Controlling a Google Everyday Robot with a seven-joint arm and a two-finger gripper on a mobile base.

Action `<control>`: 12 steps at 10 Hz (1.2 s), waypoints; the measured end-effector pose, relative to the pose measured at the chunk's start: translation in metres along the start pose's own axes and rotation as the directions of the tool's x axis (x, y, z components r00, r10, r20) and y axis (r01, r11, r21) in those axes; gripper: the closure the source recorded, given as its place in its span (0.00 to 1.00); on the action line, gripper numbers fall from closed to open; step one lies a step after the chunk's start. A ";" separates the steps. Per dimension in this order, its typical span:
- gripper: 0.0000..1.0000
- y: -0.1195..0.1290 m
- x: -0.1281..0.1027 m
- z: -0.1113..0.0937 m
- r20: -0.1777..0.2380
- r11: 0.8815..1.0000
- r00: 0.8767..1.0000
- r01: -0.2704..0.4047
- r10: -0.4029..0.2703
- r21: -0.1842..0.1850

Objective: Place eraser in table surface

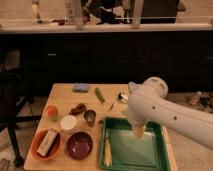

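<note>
Here, lower left of frame: orange bowl (pixel 34 146) holds the eraser (pixel 47 141), which lies slantwise inside with pale face up and a dark side showing; it is in the bowl, not on the bare worktop (pixel 62 92)

Just right of it, dark red bowl (pixel 80 146); only its dark inside shows

Above the two bowls: white round cup or lid (pixel 68 122), cannot tell which; small dark metal cup (pixel 90 117) beside it, contents not readable

Lower centre-right: green tray (pixel 132 152); a pale yellow stick-like thing (pixel 107 152) lies along its left wall, kind unclear

White arm (pixel 172 117) comes in from the right edge; its hand (pixel 138 131) hangs over the upper part of the tray, well apart from the eraser, spread wide, nothing in it

Loose on the worktop: orange ball (pixel 51 111) at left, brownish clump (pixel 77 108) near it, blue pad (pixel 80 87) at the far edge, long green thing (pixel 100 94), spoon (pixel 117 100) partly behind the arm
</note>
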 end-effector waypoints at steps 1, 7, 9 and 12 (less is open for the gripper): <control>0.20 -0.002 -0.023 0.002 0.004 0.998 0.998 0.066 -0.066 -0.004; 0.20 -0.004 -0.064 0.006 0.003 0.982 0.982 0.187 -0.187 -0.003; 0.20 -0.004 -0.063 0.006 0.005 0.983 0.983 0.183 -0.183 0.001; 0.20 -0.014 -0.077 0.012 0.036 0.972 0.972 0.233 -0.233 0.016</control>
